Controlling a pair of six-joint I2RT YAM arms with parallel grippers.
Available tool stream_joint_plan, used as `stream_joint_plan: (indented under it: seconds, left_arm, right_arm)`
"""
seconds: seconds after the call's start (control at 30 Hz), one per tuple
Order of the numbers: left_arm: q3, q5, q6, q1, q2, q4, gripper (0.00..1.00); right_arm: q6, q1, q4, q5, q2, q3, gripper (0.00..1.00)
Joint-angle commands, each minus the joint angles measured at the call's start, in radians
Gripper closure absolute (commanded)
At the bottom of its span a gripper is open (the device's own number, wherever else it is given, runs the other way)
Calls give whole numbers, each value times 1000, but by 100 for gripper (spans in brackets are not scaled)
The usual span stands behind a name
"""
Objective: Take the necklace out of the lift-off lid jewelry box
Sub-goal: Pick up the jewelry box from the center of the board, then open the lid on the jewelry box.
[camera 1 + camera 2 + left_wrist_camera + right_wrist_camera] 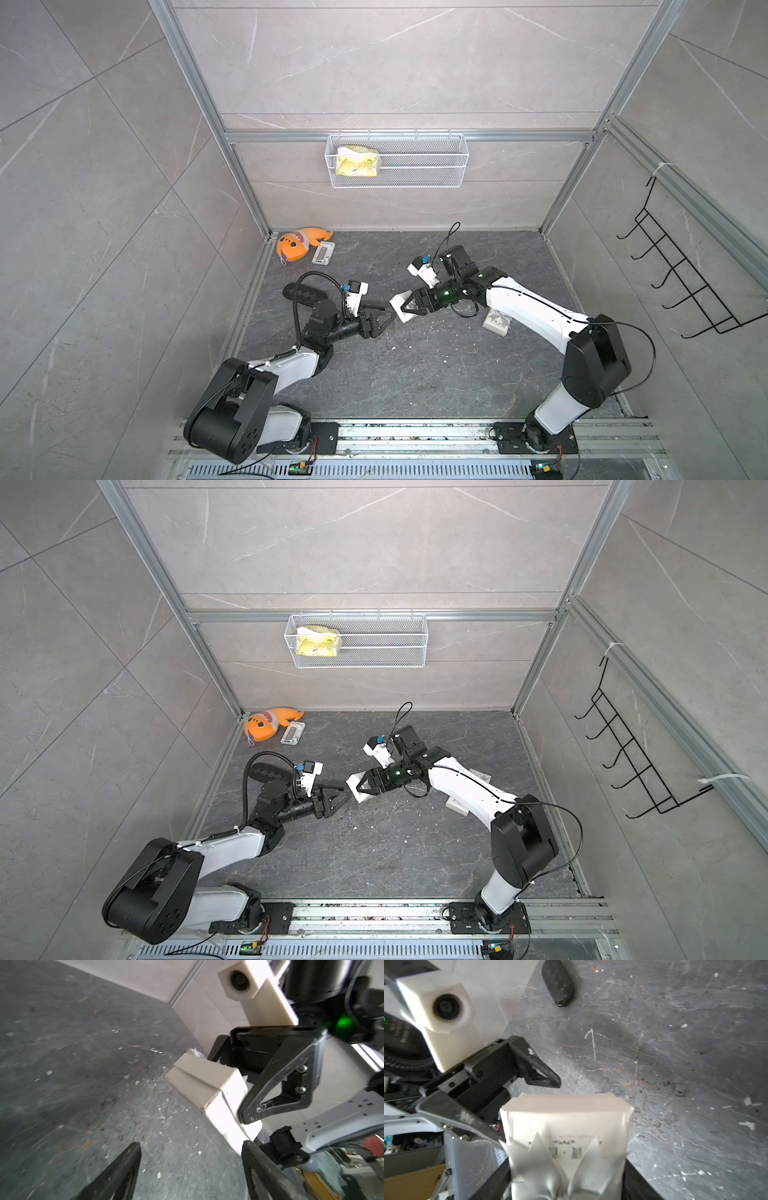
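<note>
White card is what my right pincer (405,309) pinches: the jewelry box (397,300), clamped by two opposite sides near the middle of the dark stone desk (415,374), a little toward 12 o'clock. In the right wrist view the box (566,1118) fills the gap between my fingers, its printed face toward the camera and torn paper flaps across it. A seam runs along its side in the left wrist view; whether the lid is on I cannot tell. The necklace I cannot make out anywhere.

My left pincer (384,319) is spread wide and holds nothing. Its tips are just beside the box on the 9 o'clock side; whether they touch it I cannot tell.

Under my right forearm, toward 3 o'clock, lies another white boxy piece (496,325). An orange fish toy (296,246) and a small white tray (323,252) sit in the 11 o'clock corner, a black oval thing (305,293) at 9 o'clock. On the back wall at 12 o'clock hangs a wire basket (415,178) holding a yellow packet (357,164).
</note>
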Motion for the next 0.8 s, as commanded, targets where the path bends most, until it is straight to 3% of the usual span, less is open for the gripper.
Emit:
stream_joint_plan:
  seconds: [0.0,0.17,0.4,0.77]
  left_arm:
    - [47,140,-142,4,33,339,19]
    - [57,139,-200,4,42,414,18]
    - [60,122,-194,4,41,381,18]
    - [69,85,-200,3,46,386,18]
  right_arm:
    - [56,-21,125,-180,-48,-43,34]
    - [85,-48,201,-262,-86,-76,34]
    - [138,-55,301,-332,-90,-80,35]
    - [184,-51,362,-378,-86,-71,36]
